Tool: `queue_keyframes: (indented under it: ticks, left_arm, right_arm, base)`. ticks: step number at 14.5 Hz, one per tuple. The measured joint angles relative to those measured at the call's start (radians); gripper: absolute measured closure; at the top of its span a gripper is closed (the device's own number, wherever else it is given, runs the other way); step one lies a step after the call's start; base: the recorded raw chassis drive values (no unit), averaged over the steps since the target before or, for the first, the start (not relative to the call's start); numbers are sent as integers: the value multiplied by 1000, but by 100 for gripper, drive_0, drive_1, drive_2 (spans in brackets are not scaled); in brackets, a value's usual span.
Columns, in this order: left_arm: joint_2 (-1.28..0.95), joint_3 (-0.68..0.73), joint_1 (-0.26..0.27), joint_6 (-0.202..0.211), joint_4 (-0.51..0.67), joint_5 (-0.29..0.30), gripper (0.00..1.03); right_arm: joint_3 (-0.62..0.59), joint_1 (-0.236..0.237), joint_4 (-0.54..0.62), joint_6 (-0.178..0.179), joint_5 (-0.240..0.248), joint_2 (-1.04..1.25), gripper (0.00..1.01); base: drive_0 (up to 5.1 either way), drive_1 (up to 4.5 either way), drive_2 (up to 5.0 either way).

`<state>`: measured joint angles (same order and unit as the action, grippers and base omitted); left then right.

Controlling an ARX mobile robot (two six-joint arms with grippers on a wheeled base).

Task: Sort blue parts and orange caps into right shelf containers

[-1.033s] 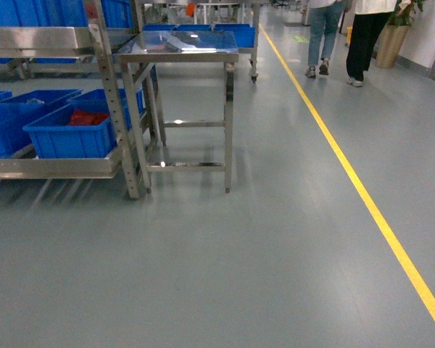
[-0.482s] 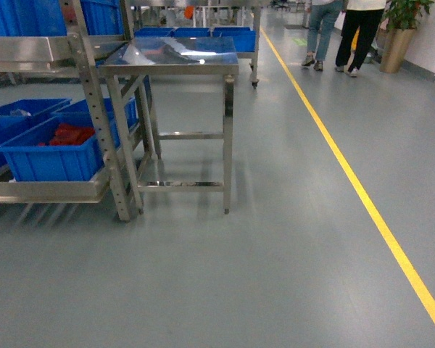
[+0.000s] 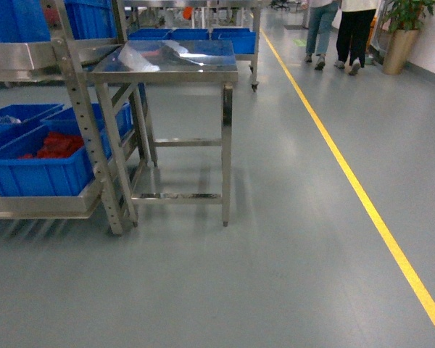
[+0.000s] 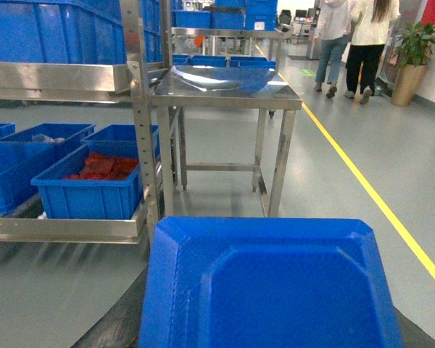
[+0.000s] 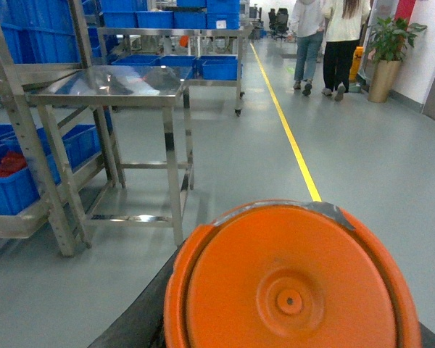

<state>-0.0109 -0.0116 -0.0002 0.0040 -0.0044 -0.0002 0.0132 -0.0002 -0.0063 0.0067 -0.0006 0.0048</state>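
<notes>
Compared with a second ago, the steel worktop (image 3: 175, 61) has slid leftward and nearer in the head view, and the shelf rack (image 3: 76, 116) beside it now fills more of the left edge, so the base has rolled closer. On the rack's lower shelf, left of the worktop's legs, sits a blue crate (image 3: 40, 174) with a heap of orange-red pieces (image 3: 54, 145) inside; the left wrist view shows the same crate (image 4: 94, 192) and its red contents (image 4: 101, 165), too small to tell apart as single caps. More blue crates (image 3: 192, 34) stand behind the worktop on a wheeled cart, and others on the rack's upper shelf are cut off by the frame. No writing or label can be read anywhere. Close under the left wrist camera a blue tray-like face (image 4: 272, 290) blocks the lower view; under the right wrist camera an orange round lid (image 5: 293, 283) does the same. Both claws are partly open. Right of the worktop a yellow floor line (image 3: 348, 174) runs away toward two walking people (image 3: 341, 32) and a potted plant (image 3: 399, 29).
</notes>
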Motion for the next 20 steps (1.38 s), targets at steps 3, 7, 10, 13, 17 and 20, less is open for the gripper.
queue_keyframes:
  ticks: [3,7,10,13,17,20]
  left_arm:
    - [0,0,0,0,-3,0,62]
    - [0,0,0,0,3,0,62]
    - [0,0,0,0,-3,0,62]
    - [0,0,0,0,0,0,62]
    - [0,0,0,0,-3,0,62]
    - [0,0,0,0,-3,0,62]
  right_arm:
    - [0,0,2,0,0,0,58]
    - [0,0,1,0,0,0,58]
    - [0,0,0,0,0,0,58]
    - [0,0,1,0,0,0,58]
    - [0,0,-1,0,0,0,58]
    - [0,0,2,0,0,0,58]
  base:
    - [16,446,-414]
    - [3,433,-427]
    - [1,431,-429]
    - [-7,423,-437]
    - [2,432,-428]
    - [-3,427,-434]
